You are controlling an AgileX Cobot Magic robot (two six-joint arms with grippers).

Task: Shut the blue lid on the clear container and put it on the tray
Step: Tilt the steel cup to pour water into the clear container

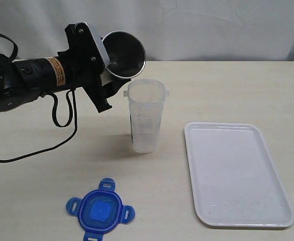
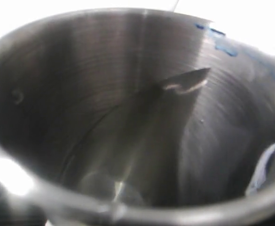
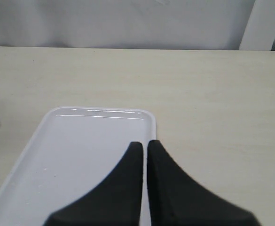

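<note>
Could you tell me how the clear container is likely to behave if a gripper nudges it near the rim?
The clear container stands tall on a narrow base, so a high push would probably tip it. It looks thin-walled and nearly empty, so likely light, sliding easily on the smooth table.

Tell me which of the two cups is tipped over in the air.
The steel cup, held tilted by the left gripper above the table. The clear container stands upright on the table.

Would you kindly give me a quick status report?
Left pincer holds steel cup tipped over container. Right pincer shut, empty, short of tray. Lid off, on table.
</note>
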